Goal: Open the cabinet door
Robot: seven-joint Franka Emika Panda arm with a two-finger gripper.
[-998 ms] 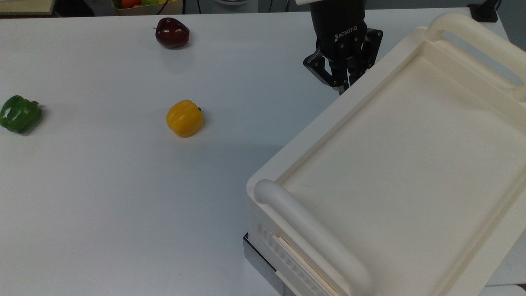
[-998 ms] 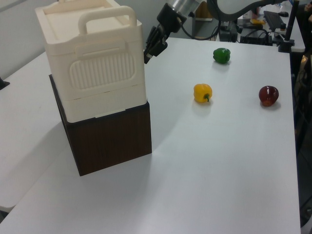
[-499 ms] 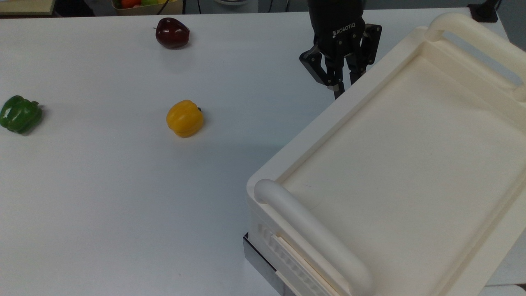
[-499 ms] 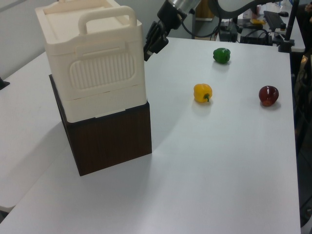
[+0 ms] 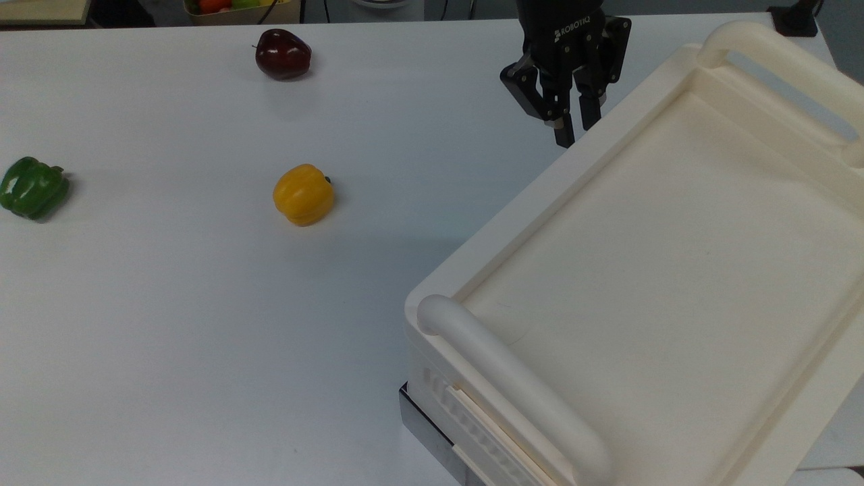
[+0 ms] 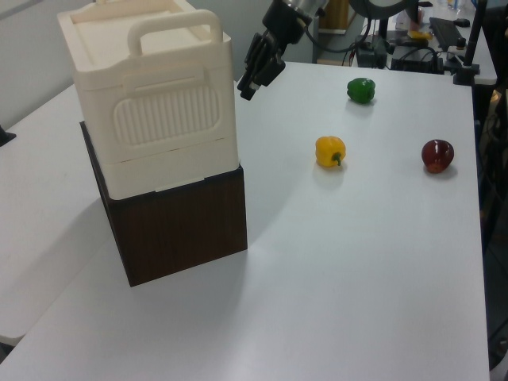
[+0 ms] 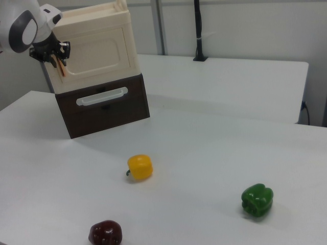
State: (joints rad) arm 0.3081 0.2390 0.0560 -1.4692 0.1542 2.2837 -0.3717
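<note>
The cream cabinet (image 6: pixel 159 119) stands on a dark brown base. In the right view its cabinet door (image 7: pixel 97 51) is the cream front panel with a rounded recess, lying flat or nearly flat against the body. A copper-brown sliver (image 7: pixel 61 69) shows at the door's left edge. My black gripper (image 7: pixel 55 62) hangs right at that edge. In the top view the gripper (image 5: pixel 574 133) sits just off the cabinet's upper-left rim (image 5: pixel 513 223), open, its fingers a narrow gap apart with nothing seen between them. The gripper (image 6: pixel 247 89) is beside the cabinet's right corner in the left view.
A yellow pepper (image 5: pixel 303 194), a green pepper (image 5: pixel 32 187) and a dark red apple (image 5: pixel 283 54) lie on the white table. The brown base (image 7: pixel 102 109) has a pale bar handle. Thick cream handles (image 5: pixel 513 391) cap the cabinet's top.
The gripper has moved toward the top view's upper right and, in the left view, slightly right, away from the cabinet's corner. Its finger gap has widened.
</note>
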